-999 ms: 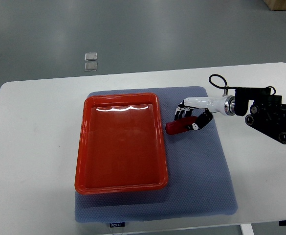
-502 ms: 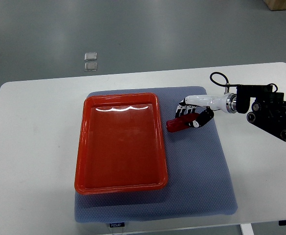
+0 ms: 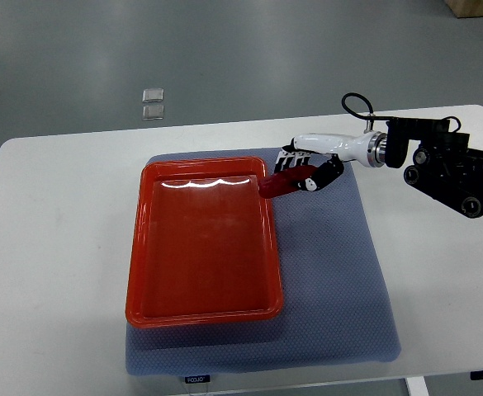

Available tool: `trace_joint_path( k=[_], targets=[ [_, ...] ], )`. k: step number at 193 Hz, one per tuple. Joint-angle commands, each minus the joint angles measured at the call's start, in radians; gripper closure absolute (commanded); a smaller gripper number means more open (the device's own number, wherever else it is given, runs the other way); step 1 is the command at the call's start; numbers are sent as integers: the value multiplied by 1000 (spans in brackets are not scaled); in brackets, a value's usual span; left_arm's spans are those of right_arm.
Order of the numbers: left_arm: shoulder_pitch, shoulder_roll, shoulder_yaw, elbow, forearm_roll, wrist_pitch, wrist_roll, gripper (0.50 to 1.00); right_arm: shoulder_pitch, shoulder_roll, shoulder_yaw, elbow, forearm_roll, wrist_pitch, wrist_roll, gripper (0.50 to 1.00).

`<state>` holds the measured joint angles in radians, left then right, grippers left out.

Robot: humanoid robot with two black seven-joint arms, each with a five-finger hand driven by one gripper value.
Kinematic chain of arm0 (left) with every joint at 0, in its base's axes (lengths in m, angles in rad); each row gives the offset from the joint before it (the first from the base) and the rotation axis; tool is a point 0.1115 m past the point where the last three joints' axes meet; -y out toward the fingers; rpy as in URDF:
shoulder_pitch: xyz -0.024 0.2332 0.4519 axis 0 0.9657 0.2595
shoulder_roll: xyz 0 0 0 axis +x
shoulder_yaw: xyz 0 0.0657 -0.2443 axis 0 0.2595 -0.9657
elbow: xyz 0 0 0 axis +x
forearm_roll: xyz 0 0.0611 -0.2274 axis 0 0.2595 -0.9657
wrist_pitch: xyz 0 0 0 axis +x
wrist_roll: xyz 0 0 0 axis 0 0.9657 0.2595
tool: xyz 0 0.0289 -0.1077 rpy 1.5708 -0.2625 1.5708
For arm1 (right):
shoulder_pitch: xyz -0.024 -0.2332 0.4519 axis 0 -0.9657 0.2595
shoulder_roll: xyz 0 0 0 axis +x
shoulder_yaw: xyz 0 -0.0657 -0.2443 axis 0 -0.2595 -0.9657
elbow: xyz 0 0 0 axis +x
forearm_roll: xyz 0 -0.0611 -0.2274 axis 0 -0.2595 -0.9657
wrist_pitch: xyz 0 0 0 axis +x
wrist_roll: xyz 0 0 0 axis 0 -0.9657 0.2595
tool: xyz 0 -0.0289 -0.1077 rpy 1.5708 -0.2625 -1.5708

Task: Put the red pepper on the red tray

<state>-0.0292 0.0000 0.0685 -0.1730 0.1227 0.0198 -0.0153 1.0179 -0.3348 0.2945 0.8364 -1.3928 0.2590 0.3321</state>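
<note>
A red pepper (image 3: 281,184) is held in my right hand (image 3: 302,169), whose fingers are curled around it. The arm comes in from the right edge. The pepper's left tip hangs at the right rim of the red tray (image 3: 142,247), near its far right corner, lifted off the mat. The tray lies on the left part of the blue-grey mat (image 3: 340,280) and has nothing in it. My left arm does not show.
The mat lies on a white table (image 3: 51,247). Beyond the table's far edge, two small clear squares (image 3: 153,102) lie on the grey floor. A black cable loop (image 3: 358,107) rises above the right wrist.
My right hand has lifted the red pepper off the mat and carried it left and away from me, up to the tray's right rim.
</note>
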Motion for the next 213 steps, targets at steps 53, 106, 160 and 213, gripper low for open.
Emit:
trace_joint_path(
  k=[53, 106, 160, 213],
  targets=[
    [0, 0, 1, 0, 0, 2, 0, 500, 67, 241, -43, -45, 0, -6, 28, 1000],
    [0, 0, 1, 0, 0, 0, 0, 500, 48, 287, -123, -97, -3, -11, 28, 1000],
    [0, 0, -1, 0, 0, 0, 0, 500, 34, 280, -109, -97, 3, -4, 30, 712],
    [0, 0, 1, 0, 0, 0, 0, 500, 34, 267, -81, -97, 173, -7, 28, 619]
  ],
)
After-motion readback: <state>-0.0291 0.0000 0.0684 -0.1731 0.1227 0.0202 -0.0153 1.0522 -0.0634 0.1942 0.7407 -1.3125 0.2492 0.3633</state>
